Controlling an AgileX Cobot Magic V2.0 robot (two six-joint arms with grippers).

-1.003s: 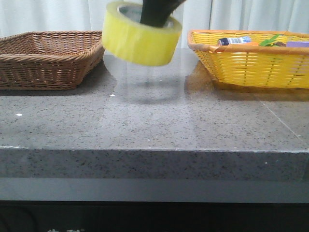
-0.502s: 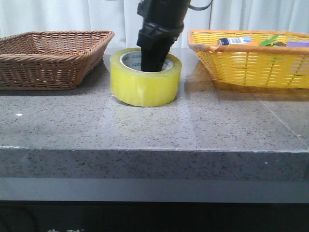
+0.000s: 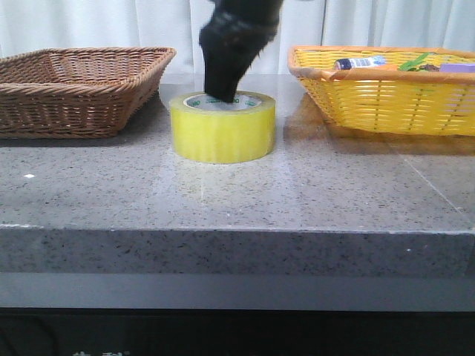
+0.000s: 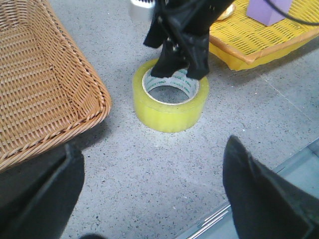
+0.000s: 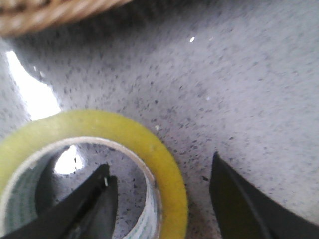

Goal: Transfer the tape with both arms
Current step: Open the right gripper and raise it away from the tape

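Front view first: the tape (image 3: 223, 135) sits flat on the grey speckled table (image 3: 237, 193), midway between the brown wicker basket (image 3: 74, 89) on the left and the yellow basket (image 3: 386, 89) on the right, touching neither. The right gripper (image 3: 223, 93) comes down from above, its black tip at the roll's top rim (from here I cannot tell how its jaws stand). In the yellow basket a small bottle (image 3: 359, 63) lies near the rim.

Over to the left wrist view: the roll (image 4: 169, 102) lies on its side face, core hole up, printed inner ring showing, just beside the corner of the brown basket (image 4: 45, 94). The right gripper (image 4: 180, 67) straddles the far wall of the roll. The left gripper (image 4: 149, 194) hangs well apart from the tape, its two fingers (image 4: 259, 194) spread wide with nothing between them. A purple block (image 4: 266, 10) rests in the yellow basket (image 4: 259, 42).

Right wrist view now: close in, one finger (image 5: 84, 209) is inside the core hole, the other outside the roll, the yellow wall (image 5: 169, 189) between them. The jaws are parted, and there is a clear gap between the outer finger and the tape (no grip on it).
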